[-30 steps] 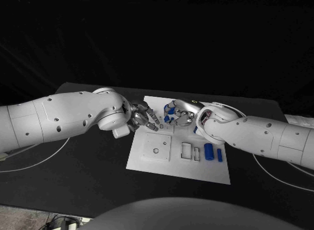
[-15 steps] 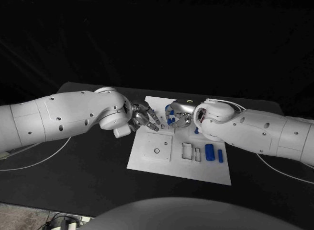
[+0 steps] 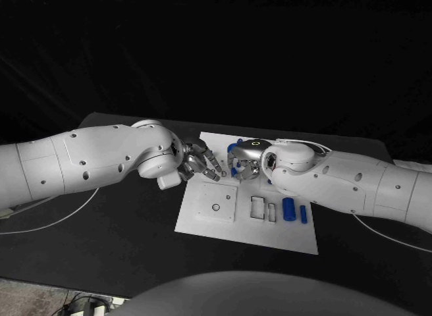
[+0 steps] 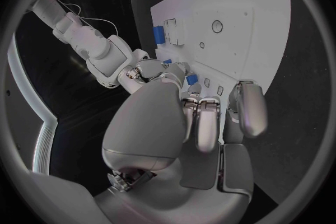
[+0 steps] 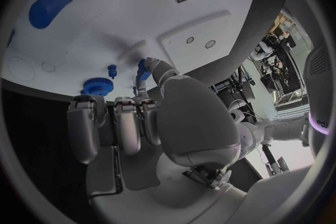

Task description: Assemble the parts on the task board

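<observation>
Blue parts lie in two groups on the white board point(image 3: 273, 234): a long peg point(image 3: 287, 209) with a slimmer one point(image 3: 302, 212) just beside it on the board's right half, and a small cluster at the far end, where both hands meet. In the right wrist view that cluster shows as a gear point(image 5: 97, 87), a small knob point(image 5: 111, 71) and a short upright piece point(image 5: 144, 70) touching the right thumb tip; the long peg lies well apart from them.

Since a second ago the right hand point(image 3: 246, 162) has rolled over: the blue bits among its fingers are still visible in the head view, and the forearm has swung nearer the board's middle. The pegs have not moved.

The right hand's fingers are curled down over the board's far edge. The thumb meets the short piece, but whether that piece is pinched or merely touched I cannot tell. The left hand point(image 3: 201, 164) has hardly shifted. It hangs over the board's far left corner with its fingers bent toward the right hand; in its own wrist view they seem to hold nothing, though what its tips meet is hidden.

My reading: the right hand is turning to press or seat a small part at the far end, while the two pegs and the slots point(image 3: 263, 208) beside them wait untouched.
</observation>
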Controlling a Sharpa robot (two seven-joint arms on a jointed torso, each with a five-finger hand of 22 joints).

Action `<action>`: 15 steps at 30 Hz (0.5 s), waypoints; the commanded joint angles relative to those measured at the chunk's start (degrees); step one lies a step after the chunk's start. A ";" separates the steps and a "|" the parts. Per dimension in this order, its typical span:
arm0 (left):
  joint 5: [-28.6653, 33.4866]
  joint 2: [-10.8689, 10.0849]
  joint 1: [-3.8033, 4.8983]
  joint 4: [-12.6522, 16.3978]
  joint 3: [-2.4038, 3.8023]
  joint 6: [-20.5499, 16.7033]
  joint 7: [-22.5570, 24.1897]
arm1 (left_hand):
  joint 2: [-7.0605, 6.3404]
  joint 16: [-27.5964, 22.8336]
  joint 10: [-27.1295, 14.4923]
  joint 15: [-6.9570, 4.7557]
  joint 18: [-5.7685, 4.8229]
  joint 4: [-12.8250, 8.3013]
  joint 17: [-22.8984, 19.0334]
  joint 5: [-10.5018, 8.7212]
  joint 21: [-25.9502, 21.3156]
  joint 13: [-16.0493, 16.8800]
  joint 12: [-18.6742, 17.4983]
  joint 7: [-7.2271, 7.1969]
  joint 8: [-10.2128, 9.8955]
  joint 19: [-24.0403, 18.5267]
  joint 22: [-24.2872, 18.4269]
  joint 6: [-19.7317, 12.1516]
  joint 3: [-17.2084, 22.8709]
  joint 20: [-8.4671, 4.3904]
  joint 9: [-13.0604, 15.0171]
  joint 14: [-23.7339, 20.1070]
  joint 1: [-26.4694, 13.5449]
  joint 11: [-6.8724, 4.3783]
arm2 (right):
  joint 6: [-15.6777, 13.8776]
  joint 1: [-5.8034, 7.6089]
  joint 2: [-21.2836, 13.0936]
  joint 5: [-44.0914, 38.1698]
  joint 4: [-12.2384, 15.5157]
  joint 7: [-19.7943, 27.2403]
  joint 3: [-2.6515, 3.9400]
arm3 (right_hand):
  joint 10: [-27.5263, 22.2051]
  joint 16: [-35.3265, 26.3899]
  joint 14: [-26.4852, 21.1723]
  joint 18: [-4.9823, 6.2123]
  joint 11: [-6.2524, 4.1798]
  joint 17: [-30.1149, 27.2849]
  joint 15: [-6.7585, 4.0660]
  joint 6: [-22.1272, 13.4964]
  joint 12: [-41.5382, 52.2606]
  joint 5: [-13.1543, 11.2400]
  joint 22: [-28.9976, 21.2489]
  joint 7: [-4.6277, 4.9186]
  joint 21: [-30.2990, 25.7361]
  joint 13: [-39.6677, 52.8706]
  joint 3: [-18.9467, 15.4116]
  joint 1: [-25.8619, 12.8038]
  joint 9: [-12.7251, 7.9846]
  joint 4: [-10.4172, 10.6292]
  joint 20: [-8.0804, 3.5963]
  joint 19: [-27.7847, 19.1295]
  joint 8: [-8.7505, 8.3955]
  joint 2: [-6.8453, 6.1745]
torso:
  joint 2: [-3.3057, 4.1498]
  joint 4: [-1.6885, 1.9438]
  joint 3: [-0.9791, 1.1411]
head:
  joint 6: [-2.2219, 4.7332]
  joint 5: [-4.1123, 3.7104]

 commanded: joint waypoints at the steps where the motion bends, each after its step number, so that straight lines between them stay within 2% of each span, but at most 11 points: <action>1: 0.36 0.04 0.02 0.17 0.04 1.20 -0.15 | 0.47 0.14 2.22 0.42 0.64 0.06 15.07 0.04 -0.20 9.43 -0.37 0.00 0.28 -0.42 10.53 0.26 0.42 -0.11 -0.09 5.94 0.03 0.18 | 1.83 -0.26 0.26 -1.83 -0.25 -1.03 -0.01 | 6.13 0.20 6.08 0.87 0.37 15.10 0.42 -0.13 0.16 -0.27 12.82 0.20 -0.40 15.08 0.16 -0.24 -0.10 -0.11 0.44 1.35 -0.26 -0.54 | -0.02 -0.08 0.00 | -0.01 0.20; 11: 0.36 -0.04 0.02 0.33 0.04 1.40 -0.47 | 0.51 0.14 2.05 0.50 0.70 0.11 15.07 -0.04 -0.47 9.20 -0.50 0.08 0.31 -0.57 10.45 0.29 0.45 -0.04 -0.16 5.94 0.00 0.26 | 1.71 -0.76 0.60 -2.24 -0.60 -0.98 -0.01 | 6.13 0.20 6.08 0.95 0.36 15.10 0.44 -0.29 0.16 -0.50 12.72 0.23 -0.67 15.08 0.19 -0.31 -0.34 -0.18 0.47 1.14 -0.68 -0.71 | -0.02 -0.11 -0.01 | -0.01 0.28; 15: 0.36 -0.03 0.02 0.32 0.04 1.48 -0.57 | 0.51 0.14 2.05 0.50 0.70 0.11 15.07 -0.04 -0.47 9.20 -0.50 0.08 0.31 -0.57 10.45 0.29 0.45 -0.04 -0.16 5.94 0.00 0.26 | 1.64 -0.80 0.60 -2.26 -0.67 -0.77 -0.01 | 6.13 0.20 6.08 0.97 0.19 15.10 0.35 -0.93 0.16 -1.07 12.70 0.27 -0.75 15.08 0.18 -0.57 -0.75 -0.19 0.46 1.10 -1.51 -0.93 | -0.08 -0.11 -0.01 | -0.01 0.27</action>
